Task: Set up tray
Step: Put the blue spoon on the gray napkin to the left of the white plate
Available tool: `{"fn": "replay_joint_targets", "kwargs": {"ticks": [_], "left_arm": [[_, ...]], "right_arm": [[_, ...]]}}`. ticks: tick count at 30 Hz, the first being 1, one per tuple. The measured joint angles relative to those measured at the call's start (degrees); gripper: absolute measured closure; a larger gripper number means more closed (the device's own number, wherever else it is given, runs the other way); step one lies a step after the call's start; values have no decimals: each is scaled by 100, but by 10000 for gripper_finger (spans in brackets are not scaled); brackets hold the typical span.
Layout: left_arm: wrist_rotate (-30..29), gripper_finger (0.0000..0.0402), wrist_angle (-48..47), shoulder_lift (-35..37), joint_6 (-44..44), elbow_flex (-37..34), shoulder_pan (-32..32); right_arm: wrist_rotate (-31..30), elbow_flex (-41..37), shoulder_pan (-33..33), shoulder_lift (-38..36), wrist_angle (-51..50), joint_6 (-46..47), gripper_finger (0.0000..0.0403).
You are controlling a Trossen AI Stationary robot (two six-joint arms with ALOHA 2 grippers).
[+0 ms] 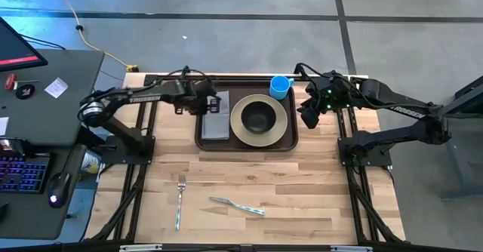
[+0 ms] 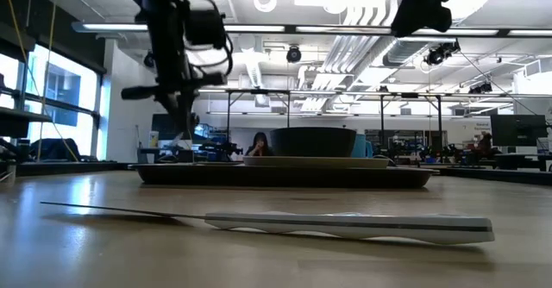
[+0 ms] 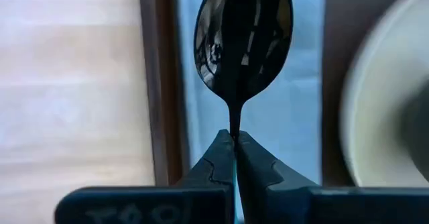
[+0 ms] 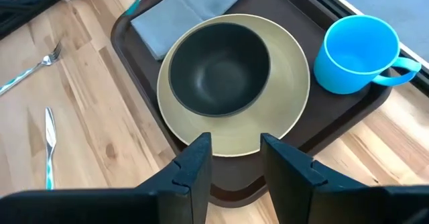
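Observation:
The dark brown tray (image 1: 247,145) lies at the table's far middle. On it are a grey napkin (image 1: 215,120), a beige plate (image 1: 281,122) carrying a dark bowl (image 1: 259,116), and a blue cup (image 1: 280,86). My left gripper (image 3: 234,142) is over the napkin (image 3: 295,110), shut on a shiny spoon (image 3: 242,39). My right gripper (image 4: 234,160) hovers open past the tray's right end (image 4: 348,120), touching nothing. My left gripper pinches the spoon's thin handle (image 3: 234,120) just behind its bowl, between the two fingertips. The rest of the handle is partly visible between the fingers. The spoon lies across the fingers, bowl end forward, over the napkin; whether it touches the napkin cannot be told.
A fork (image 1: 180,199) and a knife (image 1: 238,205) lie on bare wood near the table's front edge. The knife (image 2: 345,225) fills the low view's foreground. A desk with a keyboard stands left of the table. A person (image 2: 259,144) sits far behind.

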State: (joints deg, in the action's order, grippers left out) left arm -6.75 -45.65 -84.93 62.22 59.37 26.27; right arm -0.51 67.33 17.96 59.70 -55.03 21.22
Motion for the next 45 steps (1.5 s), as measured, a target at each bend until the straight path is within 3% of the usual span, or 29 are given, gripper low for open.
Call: {"fn": "replay_joint_targets", "kwargs": {"ticks": [5, 10, 23, 27, 45], "left_arm": [[374, 367, 143, -589, -177, 0, 418], [670, 364, 580, -913, -136, 0, 448], [440, 364, 526, -1058, -538, 2, 449], [641, 364, 540, -1233, -777, 2, 448], [988, 359, 554, -1423, -317, 2, 450]], "right_arm": [[5, 0, 0, 0, 0, 99, 284], [101, 0, 0, 0, 0, 90, 284], [118, 0, 0, 0, -2, 84, 284], [112, 0, 0, 0, -3, 82, 284], [77, 0, 0, 0, -4, 143, 284]]}}
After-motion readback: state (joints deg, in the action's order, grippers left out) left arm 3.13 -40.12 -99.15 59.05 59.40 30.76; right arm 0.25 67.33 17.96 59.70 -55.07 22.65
